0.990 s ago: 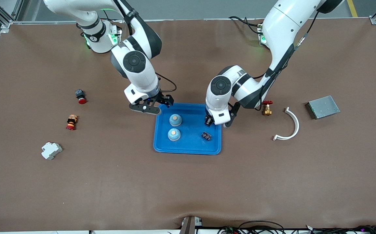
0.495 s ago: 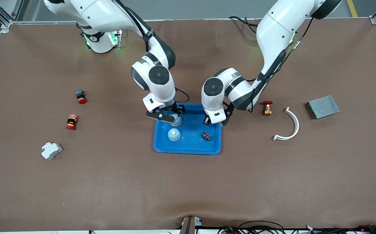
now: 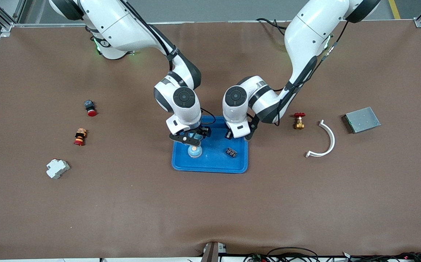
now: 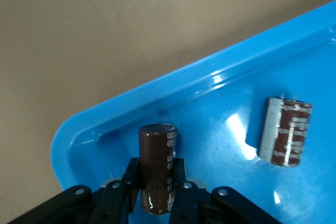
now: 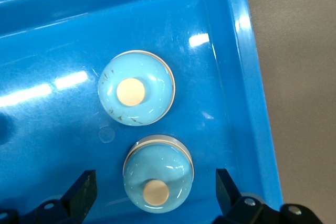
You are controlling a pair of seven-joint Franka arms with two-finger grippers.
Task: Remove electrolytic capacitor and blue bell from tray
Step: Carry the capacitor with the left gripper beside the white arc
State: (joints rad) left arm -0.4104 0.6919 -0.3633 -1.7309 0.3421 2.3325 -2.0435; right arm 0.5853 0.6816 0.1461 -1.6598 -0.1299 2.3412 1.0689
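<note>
Presently the blue tray (image 3: 210,165) sits mid-table. Nearest the front camera in it are one light-blue bell (image 3: 195,151) and a loose capacitor (image 3: 231,152). The right gripper (image 3: 192,138) hangs over a second bell (image 5: 157,179), fingers spread wide on either side, touching nothing. The left gripper (image 3: 236,135) is clamped on a brown capacitor (image 4: 156,167), upright at the tray's corner. Only the left wrist view shows that grip; white print on both capacitors is unreadable. Only the right wrist view shows both bells fully.
</note>
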